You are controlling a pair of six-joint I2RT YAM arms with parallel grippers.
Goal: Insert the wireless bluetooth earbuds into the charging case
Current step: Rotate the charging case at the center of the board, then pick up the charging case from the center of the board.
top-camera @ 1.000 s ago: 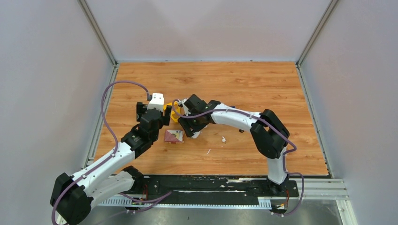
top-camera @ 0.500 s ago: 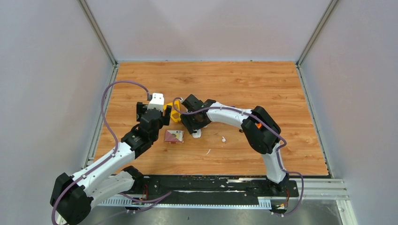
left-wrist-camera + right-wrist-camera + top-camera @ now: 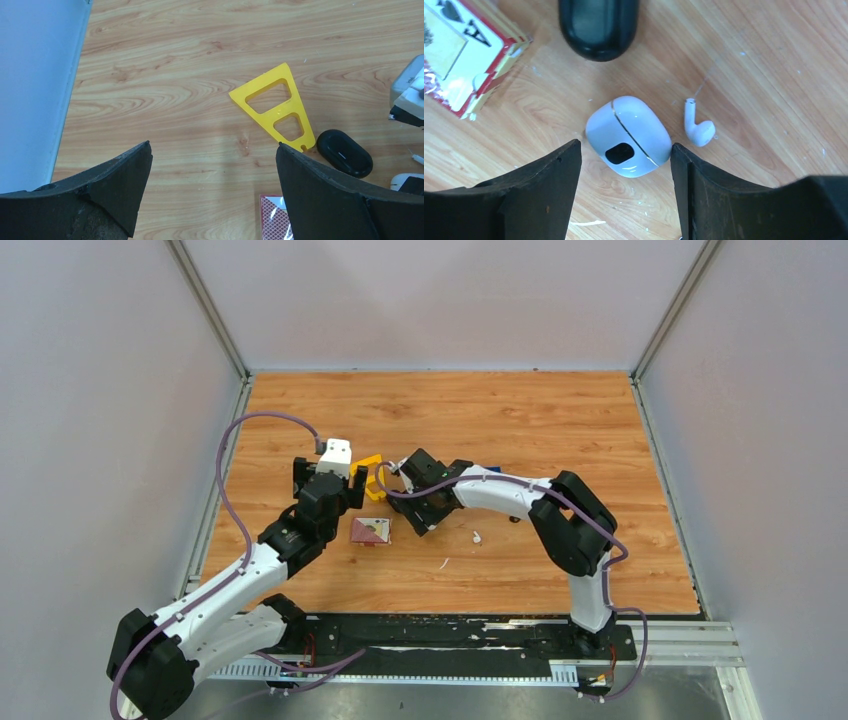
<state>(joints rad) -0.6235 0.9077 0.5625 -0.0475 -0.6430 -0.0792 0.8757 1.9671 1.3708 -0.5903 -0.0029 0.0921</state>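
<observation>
1. The wooden table (image 3: 520, 410) carries everything; both arms reach in from its near edge and meet left of its centre.
2. The left arm (image 3: 230, 585) stretches diagonally up from the near left corner. The right arm (image 3: 560, 530) folds at its elbow and reaches leftward toward it.
3. The left gripper (image 3: 214, 147) has its fingers spread wide, with only bare wood between them and nothing held.
4. The right gripper (image 3: 625, 145) points down at the table. Its fingers stand apart on either side of the charging case, close to its flanks. A thin strip of wood shows at one side, and whether the other finger touches cannot be told.
5. A flat yellow triangle (image 3: 272, 110) with two cut-out windows lies beyond the left fingertips, its narrow end toward the right arm.
6. A red-edged playing-card box (image 3: 454, 55) showing an ace lies flat, well apart from the case, at the upper left of the right wrist view.
7. A black oval object (image 3: 599, 25) sits just beside the triangle's narrow end, beyond the case and apart from it.
8. The charging case (image 3: 628, 135) rests on the wood between the right fingers. It is white and rounded, with a thin seam across it and a dark oval patch on its upper face. The lid is down.
9. One white earbud (image 3: 698, 127) lies on the table just beside the case, not touching it, outside the fingers.
10. A thin white sliver (image 3: 443, 563) lies nearer the arm bases.
</observation>
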